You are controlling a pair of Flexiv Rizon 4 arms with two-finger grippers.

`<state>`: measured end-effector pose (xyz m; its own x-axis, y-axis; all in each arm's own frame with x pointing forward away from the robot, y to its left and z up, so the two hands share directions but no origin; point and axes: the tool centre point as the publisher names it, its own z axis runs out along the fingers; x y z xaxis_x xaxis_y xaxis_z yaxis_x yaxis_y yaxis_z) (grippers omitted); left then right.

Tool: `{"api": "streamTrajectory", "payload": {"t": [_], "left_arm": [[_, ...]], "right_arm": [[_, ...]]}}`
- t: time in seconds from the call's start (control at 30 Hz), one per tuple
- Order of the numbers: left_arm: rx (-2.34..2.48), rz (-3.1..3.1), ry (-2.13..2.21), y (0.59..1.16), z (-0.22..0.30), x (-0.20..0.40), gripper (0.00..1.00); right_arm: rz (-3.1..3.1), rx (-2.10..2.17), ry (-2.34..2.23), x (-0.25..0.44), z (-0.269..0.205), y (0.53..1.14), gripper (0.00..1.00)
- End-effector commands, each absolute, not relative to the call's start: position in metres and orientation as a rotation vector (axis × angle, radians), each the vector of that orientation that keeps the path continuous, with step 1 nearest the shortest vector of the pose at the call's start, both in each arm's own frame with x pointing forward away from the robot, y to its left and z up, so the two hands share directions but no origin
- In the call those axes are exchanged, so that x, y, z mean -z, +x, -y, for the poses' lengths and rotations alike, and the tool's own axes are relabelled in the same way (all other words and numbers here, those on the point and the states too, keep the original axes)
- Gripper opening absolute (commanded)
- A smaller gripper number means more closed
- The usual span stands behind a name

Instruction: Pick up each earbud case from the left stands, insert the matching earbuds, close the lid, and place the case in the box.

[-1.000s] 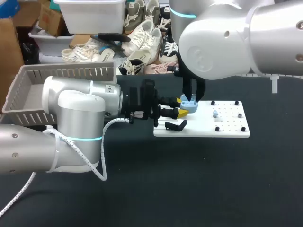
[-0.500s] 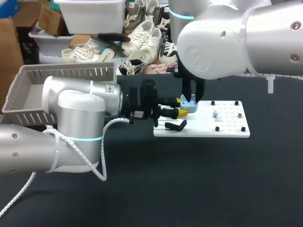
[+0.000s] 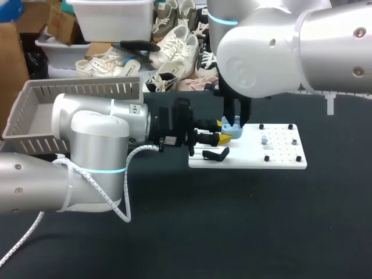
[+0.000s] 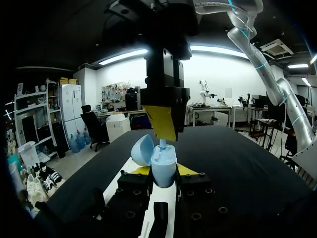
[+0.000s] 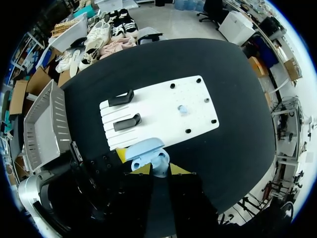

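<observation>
The left gripper [image 4: 163,170] is reaching in level from the left and is pinching the pale blue earbud case [image 3: 234,131] low on its body, one yellow tip on each side, opened only to the case's width. It is holding the case just above the far left part of the white board [image 5: 163,106], beyond the two black stands [image 5: 127,121].

The case is standing upright, with its long axis level and its mouth facing up. Its lid [image 4: 141,149] is hanging open, tipped back to one side. The right gripper [image 5: 160,169] is pointing straight down right above that mouth, so it is the arm placed to do the inserting. Its fingers are standing close together and seem to be nipping a pale blue earbud [image 4: 162,144], whose stem is dipping into the case, though the grip itself is partly hidden. The coming push is therefore lying along the case's own upright axis, with the lid leaning clear of the path.

A second earbud [image 5: 182,109] is lying on the board to the right, well apart. The slatted box [image 5: 39,124] is waiting at the far left.

No brand, label or writing is showing legibly on the case or the board.
</observation>
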<state>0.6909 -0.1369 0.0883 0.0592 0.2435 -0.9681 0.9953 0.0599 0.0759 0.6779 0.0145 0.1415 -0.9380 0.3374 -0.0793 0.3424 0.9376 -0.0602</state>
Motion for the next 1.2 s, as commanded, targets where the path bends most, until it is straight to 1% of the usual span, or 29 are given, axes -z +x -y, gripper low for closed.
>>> {"api": "streamTrajectory", "payload": {"t": [0.03,1.2], "left_arm": [[0.977,-1.365,1.358,0.6894,0.1372,-0.0878,0.00],[0.977,-1.365,1.358,0.6894,0.1372,-0.0878,0.00]], "right_arm": [[-3.024,0.114,0.537,-0.1417,-0.0138,0.6780,0.00],[-3.033,0.112,0.528,-0.1410,-0.0165,0.6759,0.00]]}}
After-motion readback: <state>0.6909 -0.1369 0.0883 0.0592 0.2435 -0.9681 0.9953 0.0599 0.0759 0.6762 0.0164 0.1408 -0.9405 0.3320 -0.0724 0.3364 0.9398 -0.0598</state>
